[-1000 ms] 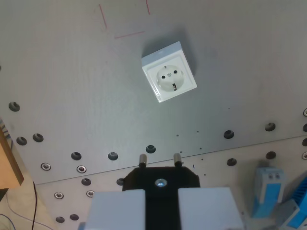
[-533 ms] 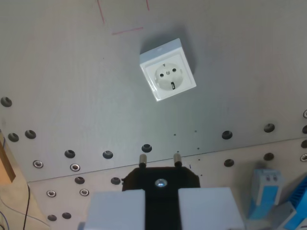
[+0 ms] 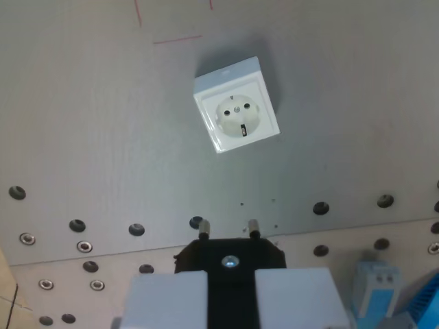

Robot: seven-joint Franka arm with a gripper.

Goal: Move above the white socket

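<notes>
So the white socket (image 3: 236, 105) sits on the grey plate (image 3: 103, 137), up around 12 o'clock from the gripper (image 3: 229, 274), well apart. The pale fingers (image 3: 164, 298) are clamped on a black plug (image 3: 230, 255), prongs aimed at the socket. Socket looks like rigid light plastic. No need to grab it; its edges would be the spot.

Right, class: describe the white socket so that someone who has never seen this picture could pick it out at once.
Start with the grey metal plate that fills most of the wrist view. Above its row of dark holes, just right of centre, sits the white socket. It is the only white square box on the plate, turned slightly askew, with a round recessed face and two pin holes.
</notes>
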